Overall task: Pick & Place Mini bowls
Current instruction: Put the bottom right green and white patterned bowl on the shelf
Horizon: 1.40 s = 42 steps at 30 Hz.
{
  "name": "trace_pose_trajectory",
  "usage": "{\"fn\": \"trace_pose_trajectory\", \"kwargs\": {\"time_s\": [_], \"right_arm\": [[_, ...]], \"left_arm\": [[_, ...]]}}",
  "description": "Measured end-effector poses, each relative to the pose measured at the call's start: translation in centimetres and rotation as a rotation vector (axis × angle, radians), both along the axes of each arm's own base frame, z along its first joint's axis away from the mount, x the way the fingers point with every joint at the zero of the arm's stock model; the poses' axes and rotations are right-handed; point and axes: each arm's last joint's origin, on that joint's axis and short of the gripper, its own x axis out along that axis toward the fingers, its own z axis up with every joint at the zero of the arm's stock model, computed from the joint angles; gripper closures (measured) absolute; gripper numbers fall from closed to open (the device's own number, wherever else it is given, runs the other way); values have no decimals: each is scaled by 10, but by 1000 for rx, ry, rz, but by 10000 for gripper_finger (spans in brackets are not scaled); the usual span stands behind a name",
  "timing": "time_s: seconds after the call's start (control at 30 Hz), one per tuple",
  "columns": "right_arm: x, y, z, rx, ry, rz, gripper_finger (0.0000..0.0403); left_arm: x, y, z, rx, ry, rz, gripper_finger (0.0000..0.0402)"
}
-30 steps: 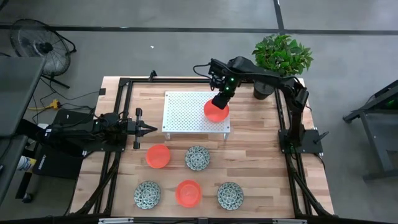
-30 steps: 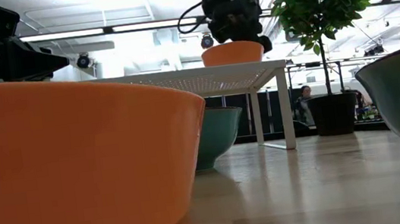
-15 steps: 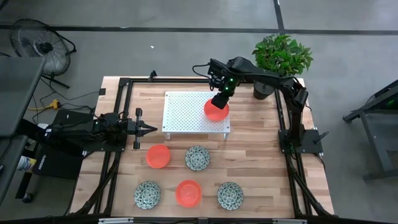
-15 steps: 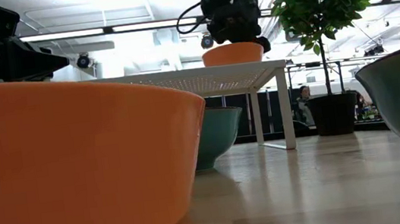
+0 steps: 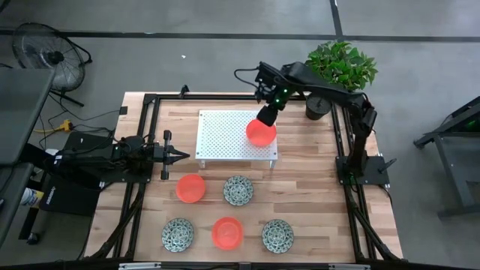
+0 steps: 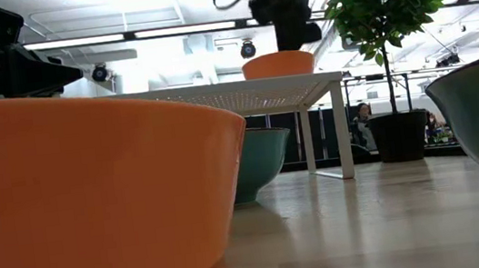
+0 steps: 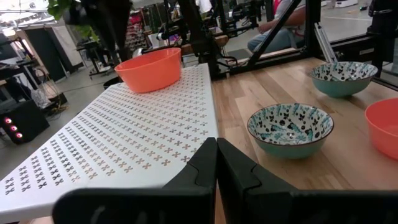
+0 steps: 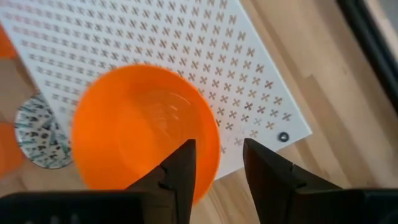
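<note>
Orange bowl [image 8: 140,134] rests on white rack [image 8: 205,46], beneath parted right fingers [image 8: 181,165].

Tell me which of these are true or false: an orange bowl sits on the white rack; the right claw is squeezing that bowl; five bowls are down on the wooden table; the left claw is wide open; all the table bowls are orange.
1. An orange bowl sits on the white perforated rack. True.
2. The right gripper is squeezing that bowl. False: its fingers are apart, just above the bowl's rim.
3. Five bowls stand on the wooden table. True.
4. The left gripper is wide open. False: it is shut, waiting at the table's left side.
5. All the table bowls are orange. False: two are orange, three are speckled green-and-white.
</note>
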Motion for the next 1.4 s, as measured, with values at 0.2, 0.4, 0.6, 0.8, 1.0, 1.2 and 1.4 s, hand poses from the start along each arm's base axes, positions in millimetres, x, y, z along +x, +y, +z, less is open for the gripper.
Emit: {"fn": "trace_pose_trajectory", "kwargs": {"time_s": [0.2, 0.4, 0.6, 0.8, 1.0, 1.2, 1.4], "right_arm": [[-2, 11, 30, -40, -57, 41, 281], [-1, 31, 54, -101, -98, 95, 281], [-4, 53, 69, -135, -83, 134, 281], [-1, 74, 73, -143, -77, 163, 281], [3, 97, 73, -132, -82, 214, 281], [7, 125, 73, -127, -86, 288, 281], [10, 159, 69, -171, -65, 344, 281]], "left_arm": [[0, 0, 0, 0, 0, 0, 401], [0, 0, 0, 0, 0, 1, 401], [0, 0, 0, 0, 0, 0, 401], [0, 0, 0, 0, 0, 0, 401], [0, 0, 0, 0, 0, 0, 401], [0, 0, 0, 0, 0, 0, 401], [0, 0, 0, 0, 0, 0, 401]]}}
